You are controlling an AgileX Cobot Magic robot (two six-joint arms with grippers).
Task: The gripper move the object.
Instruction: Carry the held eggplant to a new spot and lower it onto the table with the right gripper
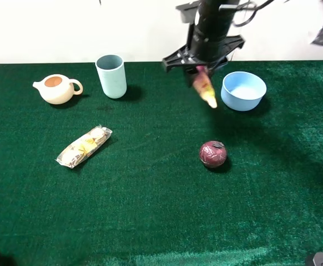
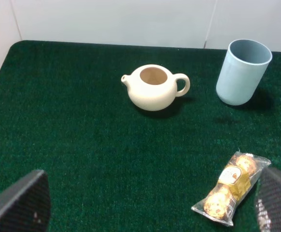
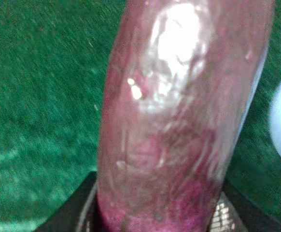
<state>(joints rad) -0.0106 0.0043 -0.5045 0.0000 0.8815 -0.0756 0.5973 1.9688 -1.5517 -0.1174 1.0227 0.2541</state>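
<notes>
Fingers of the right gripper are clamped on the glossy eggplant; it could be dropped through slippage.

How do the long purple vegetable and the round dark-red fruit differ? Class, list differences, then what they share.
The vegetable is long and tapered; the fruit is ball-like. The vegetable fades from purple to a pale tip; the fruit is dark red throughout. The vegetable hangs in the right gripper; the fruit rests on the green cloth. Both are reddish-toned produce.

teapot, cup, bowl, snack pack, fruit
</notes>
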